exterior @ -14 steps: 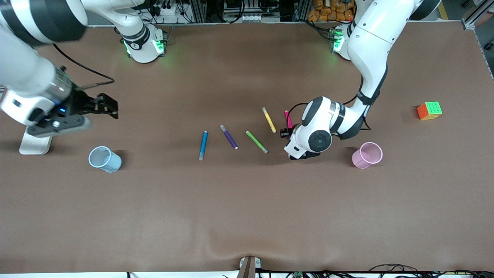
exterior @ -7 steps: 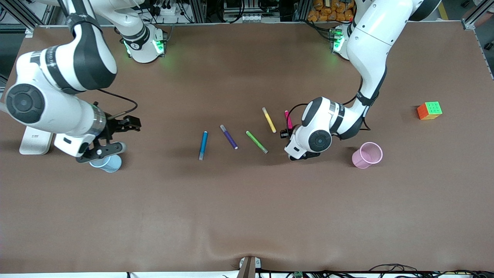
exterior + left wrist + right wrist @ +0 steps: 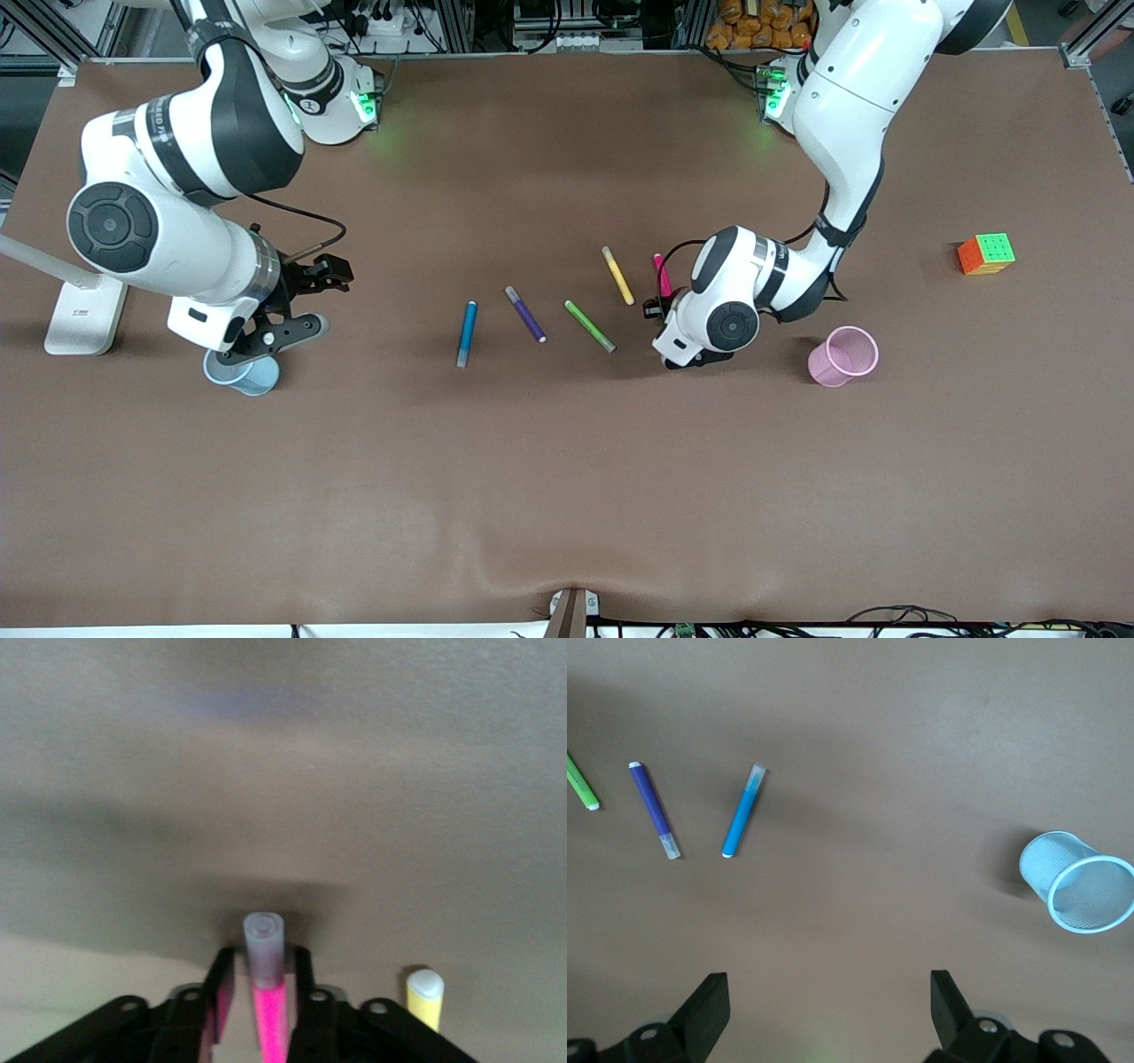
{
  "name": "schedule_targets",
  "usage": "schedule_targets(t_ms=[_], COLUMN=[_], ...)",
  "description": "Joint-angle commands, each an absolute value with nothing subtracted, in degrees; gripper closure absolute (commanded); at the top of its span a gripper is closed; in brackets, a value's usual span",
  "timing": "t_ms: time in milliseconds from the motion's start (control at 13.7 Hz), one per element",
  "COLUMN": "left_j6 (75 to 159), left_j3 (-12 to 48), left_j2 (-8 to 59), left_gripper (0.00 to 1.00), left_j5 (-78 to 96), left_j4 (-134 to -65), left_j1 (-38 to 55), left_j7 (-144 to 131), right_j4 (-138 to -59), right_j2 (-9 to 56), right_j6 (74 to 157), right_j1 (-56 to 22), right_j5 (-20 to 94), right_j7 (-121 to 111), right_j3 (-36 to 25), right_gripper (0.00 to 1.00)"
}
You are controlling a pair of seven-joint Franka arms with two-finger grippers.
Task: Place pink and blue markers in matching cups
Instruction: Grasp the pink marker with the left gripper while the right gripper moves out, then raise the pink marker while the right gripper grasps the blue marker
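The pink marker [image 3: 661,273] lies on the table, with its pale cap showing in the left wrist view [image 3: 264,943]. My left gripper [image 3: 657,306] is down at it, closing. Its fingers [image 3: 301,970] stand on either side of the marker, with a small gap on one side. The pink cup [image 3: 843,355] stands toward the left arm's end. The blue marker [image 3: 466,333] lies mid-table and shows in the right wrist view [image 3: 742,811]. My right gripper [image 3: 314,299] is wide open and empty [image 3: 828,1010], high over bare table beside the blue cup [image 3: 241,374], which it partly hides. The cup also shows in the right wrist view [image 3: 1079,881].
A purple marker [image 3: 525,314], a green marker [image 3: 589,325] and a yellow marker [image 3: 617,275] lie between the blue and pink ones. A colour cube [image 3: 986,253] sits near the left arm's end. A white stand [image 3: 80,315] is at the right arm's end.
The right arm has swung in from the table's end, and its gripper now hangs over bare table beside the blue cup. The left arm and the markers have not moved.
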State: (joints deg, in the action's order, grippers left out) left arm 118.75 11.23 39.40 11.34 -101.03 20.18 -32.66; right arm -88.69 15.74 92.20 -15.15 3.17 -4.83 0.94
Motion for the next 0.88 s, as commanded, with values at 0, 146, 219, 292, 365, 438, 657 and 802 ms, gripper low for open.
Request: schedule_targets(t_ms=[0, 146, 219, 292, 365, 438, 657, 802], left_j6=[119.27, 119.09, 118.22, 117.26, 116.12, 113.15, 99.0, 96.86], left_j3=[11.08, 10.73, 10.11, 9.85, 9.76, 9.58, 9.23, 8.97], left_j2=[39.55, 39.03, 38.07, 36.14, 34.47, 33.06, 31.73, 30.85], left_gripper=[1.0, 1.0, 1.0, 1.0, 1.0, 1.0, 1.0, 1.0], left_j5=[11.86, 11.78, 11.69, 11.69, 11.6, 11.51, 5.92, 3.7], left_j4=[-101.25, -101.16, -100.55, -100.2, -99.24, -97.58, -87.22, -84.82], left_j1=[20.48, 20.04, 19.43, 17.94, 16.28, 15.13, 11.61, 11.43], left_j7=[-33.57, -34.01, -33.93, -33.93, -33.49, -33.4, -33.31, -33.84], right_j4=[-87.45, -87.19, -87.1, -87.19, -87.19, -87.19, -87.19, -87.28], right_j2=[16.35, 16.7, 16.7, 16.7, 17.05, 17.4, 18.01, 18.8], right_j6=[91.58, 91.67, 91.67, 91.76, 91.93, 92.54, 93.08, 94.12], right_j1=[-16.26, -16.96, -17.22, -17.23, -17.4, -17.75, -18.98, -19.42], right_j5=[3.78, 3.78, 3.78, 3.78, 3.78, 3.78, 3.87, 4.04], right_j7=[-5.27, -4.84, -4.66, -4.66, -4.66, -4.66, -4.57, -4.48], right_j3=[0.62, 0.62, 0.62, 0.62, 0.62, 0.62, 0.62, 0.62], right_gripper=[0.0, 0.0, 0.0, 0.0, 0.0, 0.0, 0.0, 0.0])
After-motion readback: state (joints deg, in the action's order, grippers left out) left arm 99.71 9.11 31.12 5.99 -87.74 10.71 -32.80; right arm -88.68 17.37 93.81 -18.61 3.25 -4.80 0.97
